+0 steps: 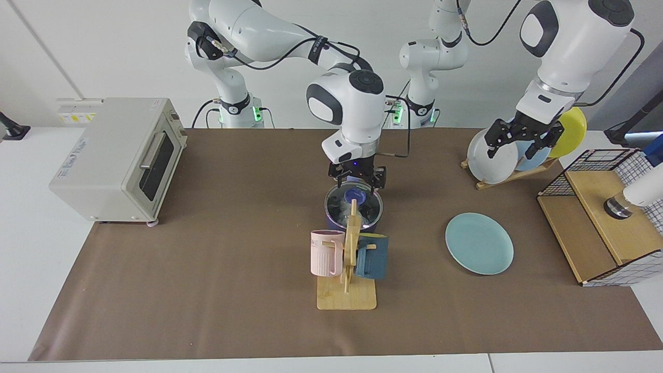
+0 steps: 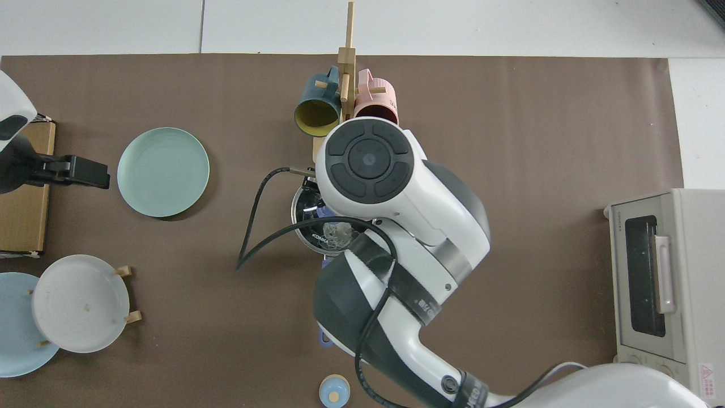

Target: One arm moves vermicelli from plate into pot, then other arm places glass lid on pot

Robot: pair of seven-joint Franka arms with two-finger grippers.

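Clear glossy glass lid (image 1: 354,203), matt brown paper table cover (image 1: 228,248), wooden mug stand (image 1: 347,295)

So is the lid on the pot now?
Yes. The glass lid sits on the pot, and the right end effector is above it, open.
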